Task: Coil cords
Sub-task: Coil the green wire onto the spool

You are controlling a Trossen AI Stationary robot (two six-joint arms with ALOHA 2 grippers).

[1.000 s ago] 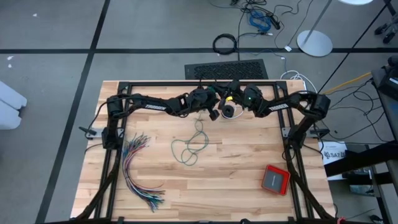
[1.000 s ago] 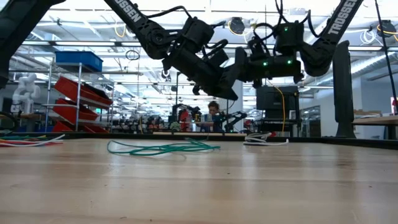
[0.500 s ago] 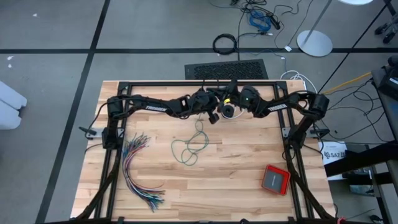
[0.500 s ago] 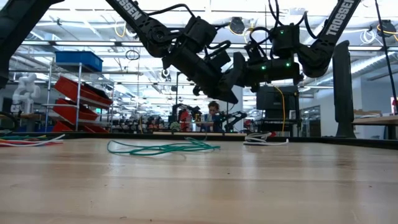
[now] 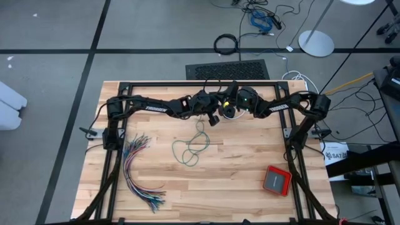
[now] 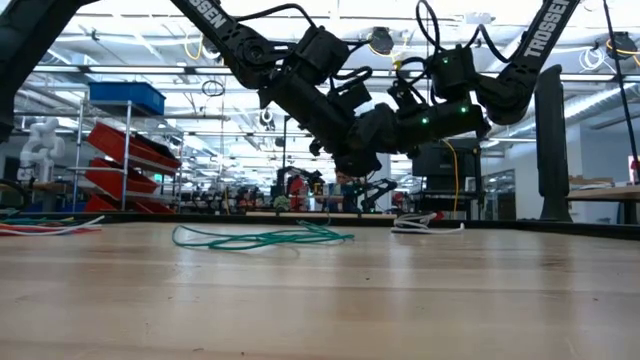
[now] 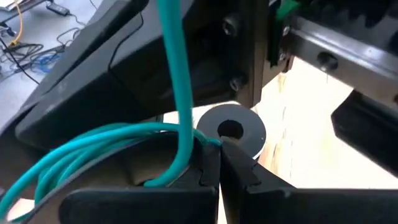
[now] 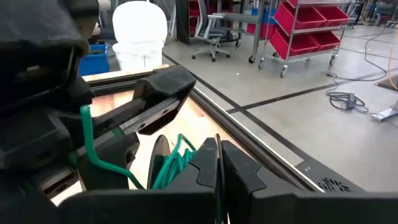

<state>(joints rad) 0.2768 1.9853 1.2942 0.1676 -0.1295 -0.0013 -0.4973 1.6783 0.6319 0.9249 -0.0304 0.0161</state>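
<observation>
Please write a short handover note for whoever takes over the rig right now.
Left tool: shut on teal cord, raised over the far middle of the table.
Right tool: shut, tip to tip with the left tool; teal strands run beside it, but I cannot tell if it grips one.
Teal cord: mostly loose loops on the table's middle, separate from the teal cord at the tools.
Black cord: lies untouched at the far side.
Done: one separate teal cord picked up, a few turns gathered at the tools.
Left: coil the remaining teal.
</observation>
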